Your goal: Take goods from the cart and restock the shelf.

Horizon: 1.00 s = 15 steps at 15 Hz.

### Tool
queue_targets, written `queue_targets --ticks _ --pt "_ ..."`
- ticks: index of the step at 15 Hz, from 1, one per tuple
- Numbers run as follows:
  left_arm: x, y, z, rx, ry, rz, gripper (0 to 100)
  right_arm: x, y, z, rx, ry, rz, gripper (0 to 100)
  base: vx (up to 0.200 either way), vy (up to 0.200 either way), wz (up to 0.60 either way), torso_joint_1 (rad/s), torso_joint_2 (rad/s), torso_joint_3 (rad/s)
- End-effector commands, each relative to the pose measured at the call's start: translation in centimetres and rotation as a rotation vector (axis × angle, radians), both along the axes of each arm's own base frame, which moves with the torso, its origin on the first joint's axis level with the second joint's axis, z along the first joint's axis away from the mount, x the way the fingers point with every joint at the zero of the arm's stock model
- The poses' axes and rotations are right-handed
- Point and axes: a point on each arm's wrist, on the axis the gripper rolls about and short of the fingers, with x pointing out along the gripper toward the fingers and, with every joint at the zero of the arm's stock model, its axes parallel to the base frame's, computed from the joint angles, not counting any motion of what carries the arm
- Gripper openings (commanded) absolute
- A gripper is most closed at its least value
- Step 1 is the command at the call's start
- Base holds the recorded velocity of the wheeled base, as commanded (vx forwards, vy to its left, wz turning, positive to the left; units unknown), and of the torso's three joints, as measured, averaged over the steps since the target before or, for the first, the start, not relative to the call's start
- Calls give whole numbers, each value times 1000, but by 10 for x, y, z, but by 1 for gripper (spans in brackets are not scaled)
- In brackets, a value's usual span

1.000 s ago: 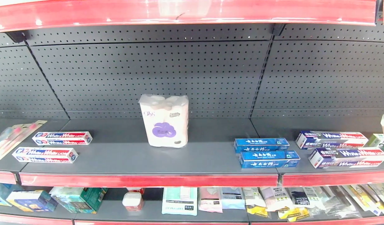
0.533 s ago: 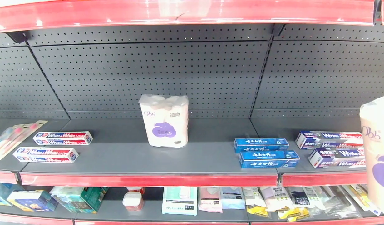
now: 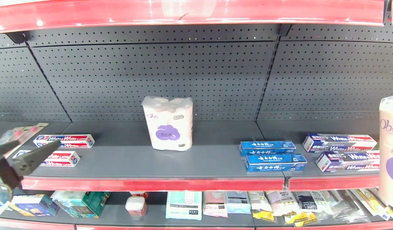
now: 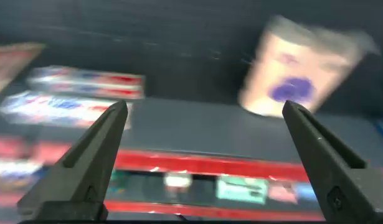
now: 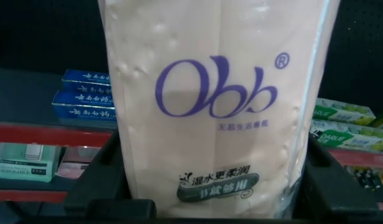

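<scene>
Grey shelf (image 3: 126,159) ran before me with one tissue pack (image 3: 168,124) upright at its centre, while my right fingers (image 5: 94,183) were clamped on a second pack (image 5: 216,106) at 3 o'clock and my left fingers (image 4: 91,155) stood wide apart at 8 o'clock.

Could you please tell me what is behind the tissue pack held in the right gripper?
The held tissue pack covers the right end of the front white toothpaste box on the shelf. What stands farther right behind it is some green-and-white toothpaste boxes.
</scene>
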Motion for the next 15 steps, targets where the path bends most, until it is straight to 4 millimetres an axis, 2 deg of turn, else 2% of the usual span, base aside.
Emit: queue_targets --ticks 1,2,3,4,6,8,9,12,15 --pt "51 20 -41 48 161 -183 100 2 -1 1 0 5 -9 0 0 0 0 0 0 0" --pt "66 29 -52 109 158 -267 100 1 -1 1 -2 6 -12 0 0 0 0 0 0 0" --pt "94 45 -67 183 113 -367 100 2 -1 0 -4 14 -14 0 0 0 0 0 0 0" --pt "115 51 -71 198 66 -413 100 5 -1 2 -6 19 -23 0 0 0 0 0 0 0" --pt "155 57 -66 200 -3 -438 100 13 -4 9 -13 29 -72 0 0 0 0 0 0 0" --pt "182 55 -54 141 -32 -466 100 21 -5 14 -25 40 -75 0 0 0 0 0 0 0" --pt "192 53 -56 98 -23 -490 100 23 -5 16 -33 46 -73 0 0 0 0 0 0 0" --pt "222 53 -81 69 -31 -584 100 26 -6 15 -72 64 -71 0 0 0 0 0 0 0" --pt "236 55 -91 48 -86 -705 100 31 -7 15 -80 80 -78 0 0 0 0 0 0 0"
